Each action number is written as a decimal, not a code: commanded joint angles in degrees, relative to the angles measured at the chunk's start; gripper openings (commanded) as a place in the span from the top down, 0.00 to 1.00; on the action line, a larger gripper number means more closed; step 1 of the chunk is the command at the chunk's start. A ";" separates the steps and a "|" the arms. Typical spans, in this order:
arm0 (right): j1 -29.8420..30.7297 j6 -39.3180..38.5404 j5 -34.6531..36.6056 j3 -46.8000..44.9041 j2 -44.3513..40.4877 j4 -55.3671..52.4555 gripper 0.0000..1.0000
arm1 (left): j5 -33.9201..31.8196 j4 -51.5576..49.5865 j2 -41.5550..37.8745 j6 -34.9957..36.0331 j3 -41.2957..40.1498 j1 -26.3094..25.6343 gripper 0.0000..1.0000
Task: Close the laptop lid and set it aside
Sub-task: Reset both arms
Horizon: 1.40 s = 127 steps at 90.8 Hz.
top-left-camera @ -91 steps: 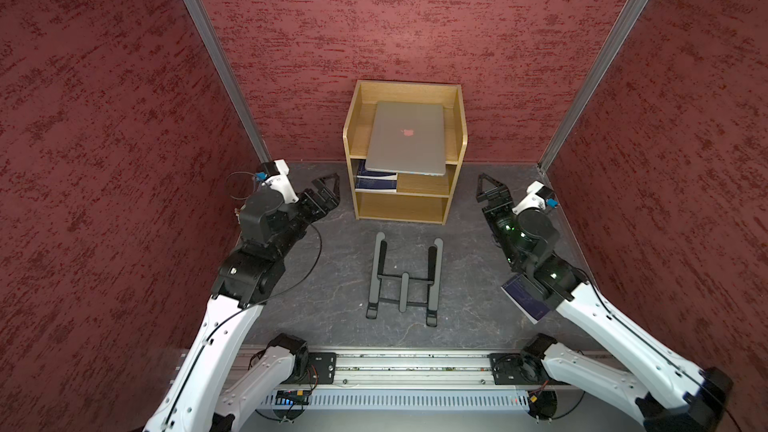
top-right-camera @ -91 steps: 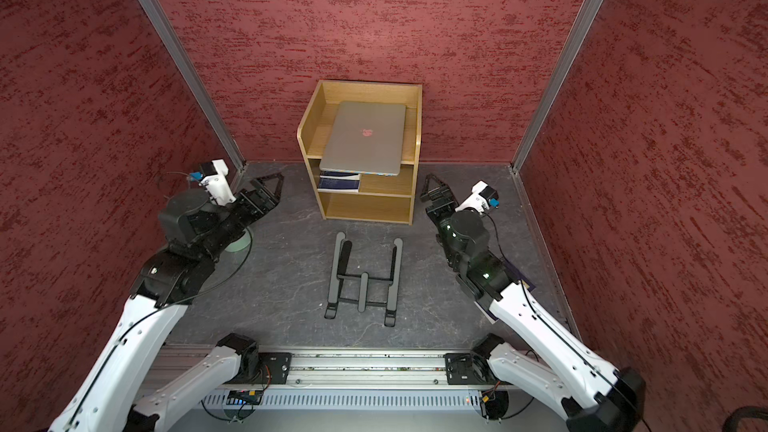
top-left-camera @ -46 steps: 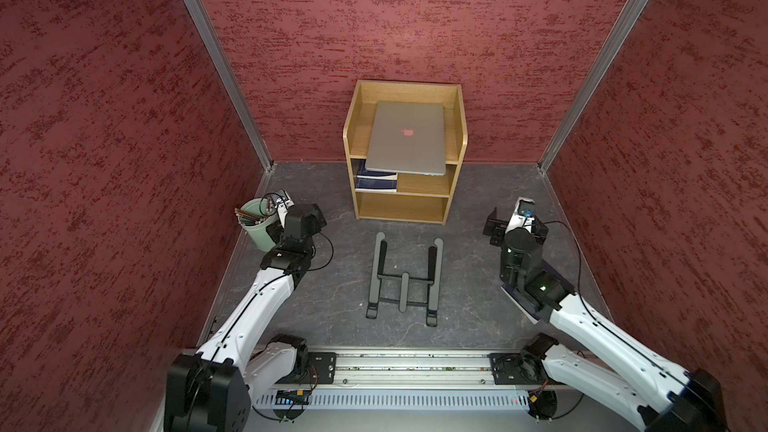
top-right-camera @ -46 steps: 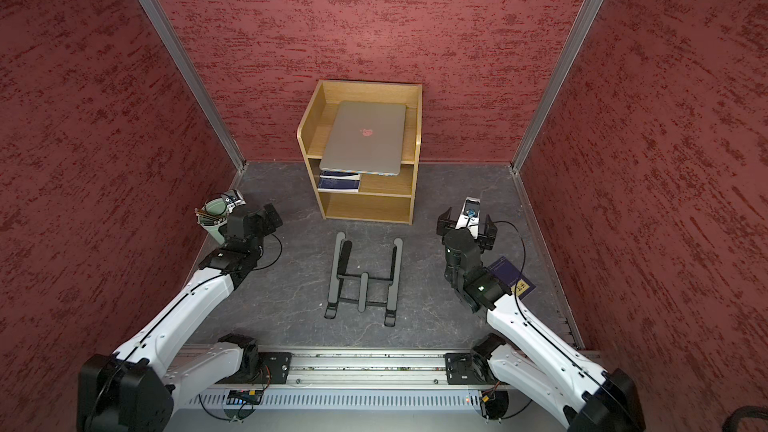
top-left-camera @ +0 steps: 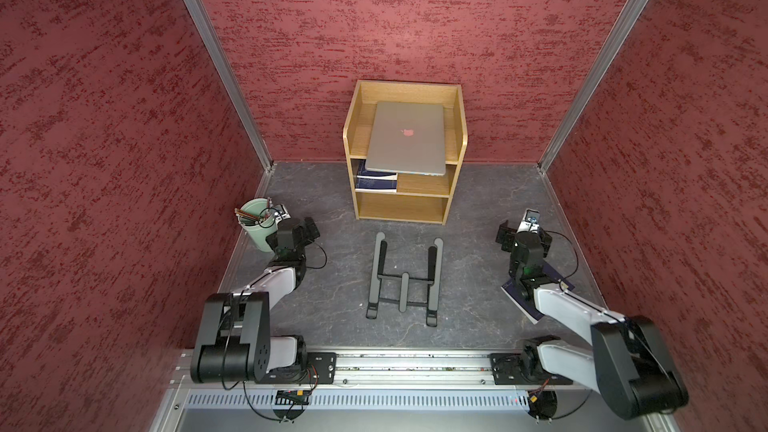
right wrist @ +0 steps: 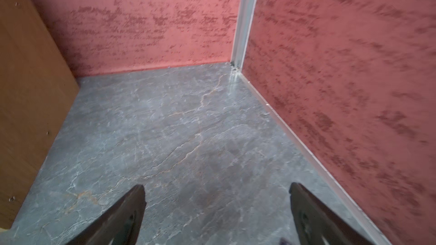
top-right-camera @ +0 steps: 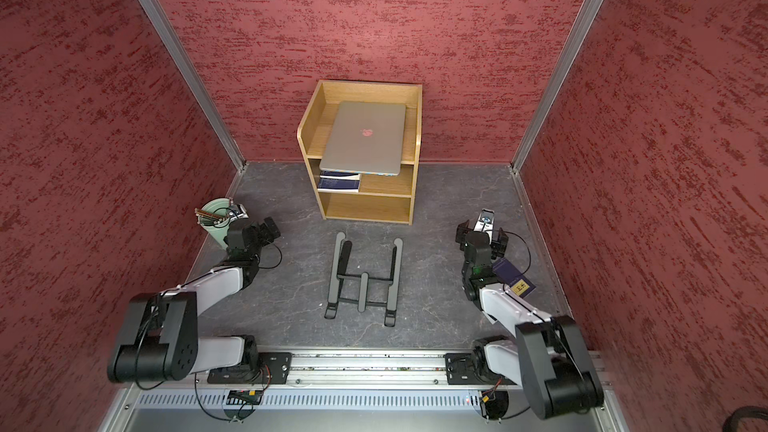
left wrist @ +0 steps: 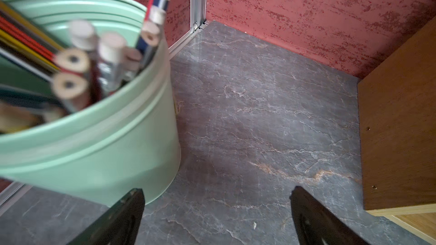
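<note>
At the far left stands a mint-green pail (top-left-camera: 255, 234), round and smooth, with ribbed bands under its rim. It is full of wooden pencils (left wrist: 72, 61) with round cut ends. Just beside it is the left gripper (left wrist: 217, 190); its two black fingers are wide apart and hold nothing. The table (top-left-camera: 332, 284) is dark grey like slate, with pale veins.

In the middle lies a grey H-shaped stand (top-left-camera: 405, 280) of flat matte bars with black parts. Behind it is a small boxy shelf (top-left-camera: 401, 206) of light wood, open at the front. The laptop (top-left-camera: 407, 151) lies flat on top of this shelf, its front edge overhanging a little. The laptop lid (top-right-camera: 365, 149) is down, smooth silver-grey with rounded corners. Dark blue books (top-left-camera: 376, 182) lie on the board below.

At the right, the right gripper (right wrist: 217, 186) also has its fingers wide apart, above the table near the corner. A dark blue book (top-right-camera: 506, 270) lies partly under that arm.

The lid carries a small apple logo (top-left-camera: 407, 132), which looks reddish. The book has a yellow label (top-right-camera: 519, 284) with writing too small to read.
</note>
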 commanded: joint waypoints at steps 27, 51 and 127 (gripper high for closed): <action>-0.56 -6.19 -11.38 -0.66 11.18 20.35 0.02 | 6.22 20.10 4.57 7.72 -4.03 -1.00 0.00; -1.95 -6.17 -17.03 0.27 11.02 17.54 0.02 | 8.92 29.99 9.59 10.75 -6.55 -2.30 0.00; -6.73 -2.87 -25.14 2.43 14.89 16.43 0.02 | 8.71 29.05 9.35 10.52 -6.42 -2.47 0.00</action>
